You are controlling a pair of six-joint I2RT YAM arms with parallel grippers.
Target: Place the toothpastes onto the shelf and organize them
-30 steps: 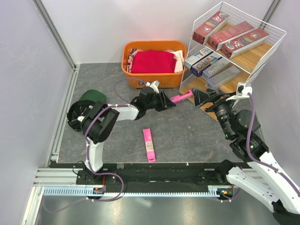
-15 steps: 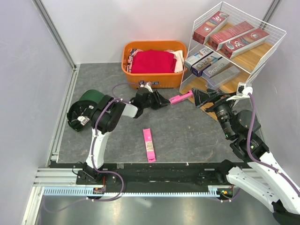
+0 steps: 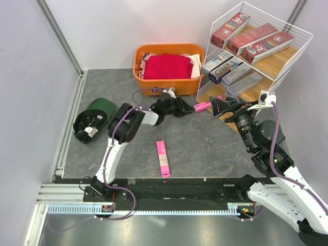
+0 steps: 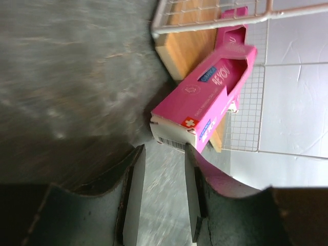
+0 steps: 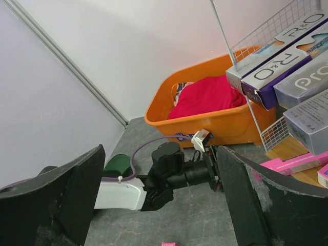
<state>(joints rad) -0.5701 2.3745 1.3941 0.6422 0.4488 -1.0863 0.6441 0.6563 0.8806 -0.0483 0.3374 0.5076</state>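
The left gripper, fingers spread, sits just behind the pink box, whose long axis runs straight ahead to the shelf at the right edge of the table.

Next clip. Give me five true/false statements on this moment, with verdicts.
1. A loose pink toothpaste box lies on the table, clear of the shelf. True.
2. The right gripper is shut on a box. False: it is open and empty.
3. Three dark red boxes lie on the shelf's top board. True.
4. The orange basket holds only toothpastes. False: red clothes lie in it.
5. The left gripper clamps the other pink box. False: its fingers are apart, the box just beyond their tips.
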